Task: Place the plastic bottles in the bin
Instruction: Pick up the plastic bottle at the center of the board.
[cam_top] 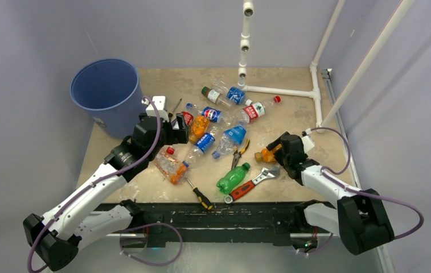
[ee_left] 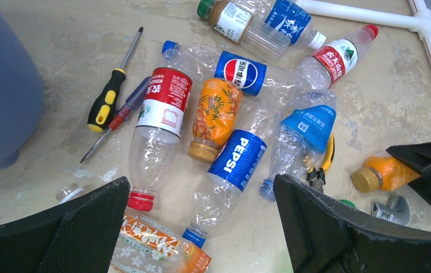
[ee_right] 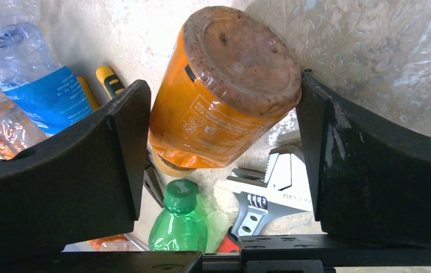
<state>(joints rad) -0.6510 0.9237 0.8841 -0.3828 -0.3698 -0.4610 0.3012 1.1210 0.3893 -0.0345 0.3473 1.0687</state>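
The blue bin [cam_top: 107,94] stands at the far left of the table. Several plastic bottles lie in a cluster mid-table, among them a Pepsi bottle [ee_left: 237,156], a red-labelled one [ee_left: 161,111], a small orange one [ee_left: 217,116] and a green one [cam_top: 233,177]. My left gripper [cam_top: 181,129] hangs open and empty above the Pepsi bottle, with its midpoint showing in the left wrist view [ee_left: 201,187]. My right gripper [ee_right: 221,85] is open, its fingers straddling an orange-filled bottle [ee_right: 224,96] that lies on the table [cam_top: 267,154]. The right finger touches it.
Yellow pliers [cam_top: 238,152], a red-handled wrench [cam_top: 253,183] and a screwdriver [cam_top: 200,195] lie among the bottles. Two more screwdrivers [ee_left: 110,96] lie beside the bin. A white pipe frame [cam_top: 281,91] stands at the back right. An orange-labelled crushed bottle [cam_top: 170,165] lies near the left arm.
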